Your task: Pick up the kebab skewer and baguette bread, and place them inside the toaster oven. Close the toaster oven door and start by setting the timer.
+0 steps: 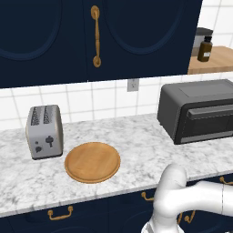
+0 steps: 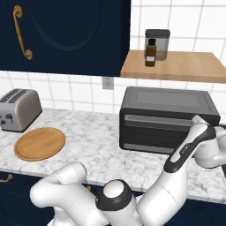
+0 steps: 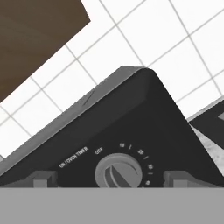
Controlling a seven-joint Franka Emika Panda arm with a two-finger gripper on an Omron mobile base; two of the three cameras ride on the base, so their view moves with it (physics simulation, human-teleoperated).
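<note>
A: Starting at the left, what is sitting on the counter (image 1: 136,136)?

B: The small silver toaster (image 1: 44,132) is standing near the wall, and the round wooden board (image 1: 92,162) is lying just beside it, bare on top. Further right, the toaster oven (image 1: 198,110) is sitting against the tiles with the toaster oven door (image 2: 156,132) standing upright and closed.

A: And above it?

B: A wooden shelf (image 2: 176,66) is carrying a brown bottle (image 2: 150,52) with a grey canister (image 2: 157,43) behind it.

A: Where is the arm working?

B: It is reaching up at the oven's right end, seen from the right base camera. The gripper (image 3: 110,179) is facing the oven's control panel, and its two tips are showing on either side of the timer knob (image 3: 118,171), well apart from it.

A: So the claw is holding something?

B: No, the fingers are standing wide and gripping nothing. The knob is sitting between them, its pointer slanting below the printed dial marks.

A: The skewer and the bread?

B: I cannot tell where they are lying.
</note>
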